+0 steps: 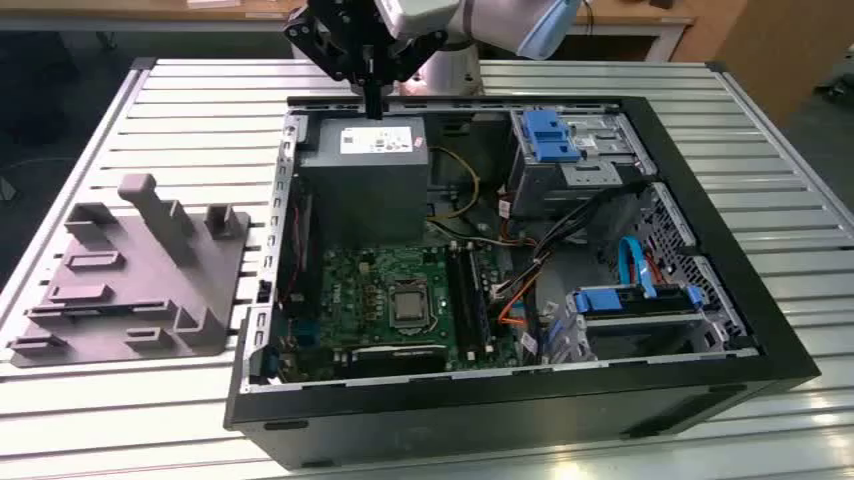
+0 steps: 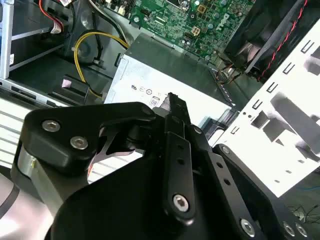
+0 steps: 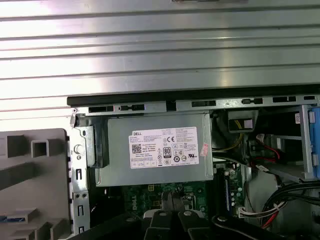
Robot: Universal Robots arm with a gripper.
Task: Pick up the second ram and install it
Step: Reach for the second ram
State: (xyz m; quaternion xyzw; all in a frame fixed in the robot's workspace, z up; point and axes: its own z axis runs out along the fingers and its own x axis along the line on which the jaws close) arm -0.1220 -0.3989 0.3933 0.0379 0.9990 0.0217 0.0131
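Observation:
My gripper [image 1: 374,106] hangs over the far edge of the open computer case [image 1: 694,240], just above the grey power supply [image 1: 363,170]. Its fingers are shut, with nothing visible between them, and in both wrist views the fingertips [image 2: 172,100] [image 3: 170,199] point at the power supply [image 3: 155,150]. On the green motherboard [image 1: 380,290], long dark strips [image 1: 467,285] stand in the memory slots beside the processor socket. I cannot tell whether one of them is the second ram.
A grey plastic fixture [image 1: 127,280] with upright posts lies on the slatted metal table [image 1: 160,420] at the exterior view's left of the case. Drive cages with blue latches [image 1: 550,135], cables and a blue-tabbed bay [image 1: 634,300] fill the case's other side.

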